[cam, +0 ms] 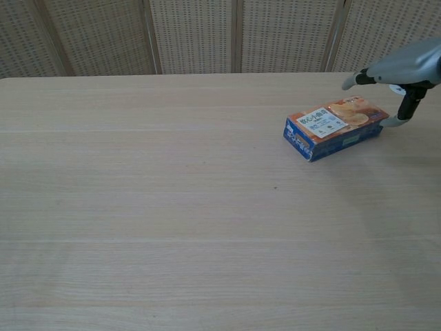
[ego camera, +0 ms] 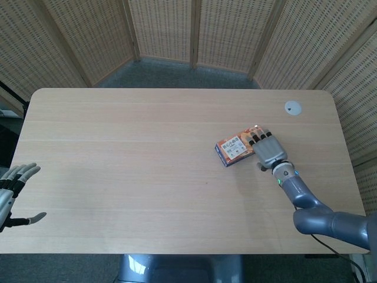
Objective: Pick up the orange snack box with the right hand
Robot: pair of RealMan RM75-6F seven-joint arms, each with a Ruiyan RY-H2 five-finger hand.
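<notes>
Cardboard, orange on top with blue sides: the flat rectangular snack box [ego camera: 237, 147] lies on the pale wooden table [ego camera: 147, 177], right of the middle and turned at a slant. A white label and a picture of biscuits show on its upper face [cam: 335, 118]; the print is too small to read.

My right hand [ego camera: 268, 150] hangs over the box's right end, palm down, fingers apart and stretched out, holding nothing. From the head view its dark fingertips [ego camera: 257, 137] cover that end of the box, so I cannot tell there whether they touch it. The chest view shows the hand [cam: 396, 72] above the box with a gap beneath, the thumb pointing down just beside the box's far right end; the frame edge cuts the wrist off.

My left hand [ego camera: 12, 194] sits at the table's near left edge, fingers spread and empty, partly cut by the frame, and is missing from the chest view.

A small round white disc [ego camera: 293, 107] lies near the far right corner.
</notes>
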